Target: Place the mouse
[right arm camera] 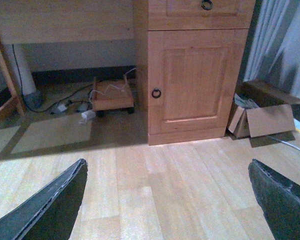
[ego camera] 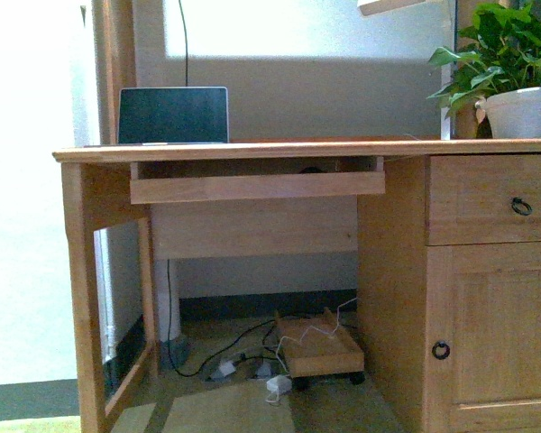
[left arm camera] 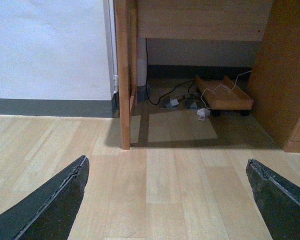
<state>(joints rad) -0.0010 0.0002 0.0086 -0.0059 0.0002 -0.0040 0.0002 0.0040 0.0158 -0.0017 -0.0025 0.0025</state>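
Both pincers are spread wide and hold nothing. In its own wrist view the left gripper [left arm camera: 166,165] shows two dark fingers [left arm camera: 50,200] at opposite edges of the picture, with only bare floor [left arm camera: 165,200] between them. The right gripper [right arm camera: 167,165] is in the same condition. I judge that both arms hang low and point at the floor because no pickup has begun. Neither arm shows in the front view.

I cannot find the mouse in any view. The front camera sits about level with the top of the desk [ego camera: 298,147], so that surface shows edge-on and anything low lying on it would be hidden. The same holds for the pull-out shelf [ego camera: 257,187] beneath, of which I see only the front board.

On the desk I can confirm only the laptop [ego camera: 173,115], open with a dark screen at the left end, and the potted plant [ego camera: 514,81] at the right end, cut off by the frame.

The drawer [ego camera: 491,198] and the cupboard door [right arm camera: 190,80] are shut, so their contents are hidden.

Under the desk lie cables [left arm camera: 165,95] and a wheeled wooden stand [left arm camera: 225,95]. The small pale items among them are too small to identify
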